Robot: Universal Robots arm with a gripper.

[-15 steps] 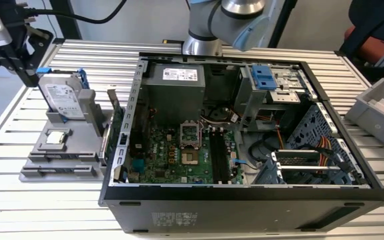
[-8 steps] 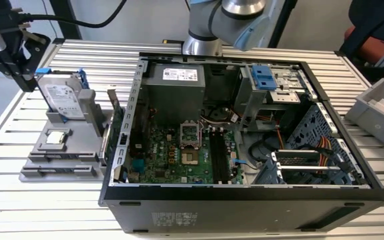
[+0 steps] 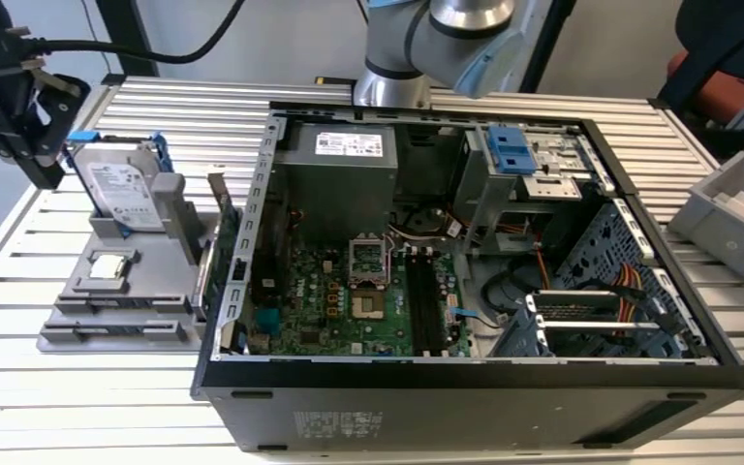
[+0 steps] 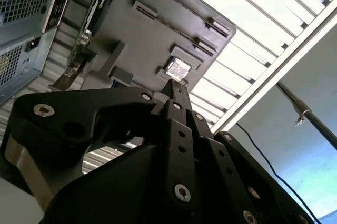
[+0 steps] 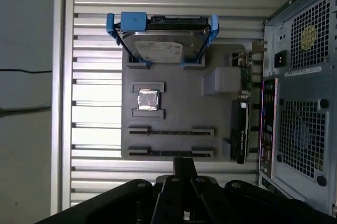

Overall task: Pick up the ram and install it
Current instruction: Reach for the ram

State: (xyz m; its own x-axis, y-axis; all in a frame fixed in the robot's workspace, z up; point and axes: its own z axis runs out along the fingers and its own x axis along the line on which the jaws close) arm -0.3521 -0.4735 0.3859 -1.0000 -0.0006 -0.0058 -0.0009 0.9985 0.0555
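My gripper (image 3: 44, 176) hangs high over the exterior view's far left, above a grey parts holder (image 3: 152, 320). Its black fingers are pressed together in both wrist views (image 4: 176, 88) (image 5: 184, 165), and nothing shows between them. The holder (image 5: 179, 103) has two long narrow slots (image 5: 171, 131) that appear as thin dark lines. I cannot tell whether the ram stands in one of them. The open computer case (image 3: 476, 378) lies on its side to the exterior view's right of the holder. Black memory slots (image 3: 424, 300) run along its green motherboard.
A hard drive (image 3: 127, 194) in a blue frame stands upright at the holder's back. A small silvery chip (image 5: 148, 100) sits in front of the drive, and an expansion card (image 5: 239, 124) stands between holder and case. A grey bin (image 3: 734, 218) is at the far right.
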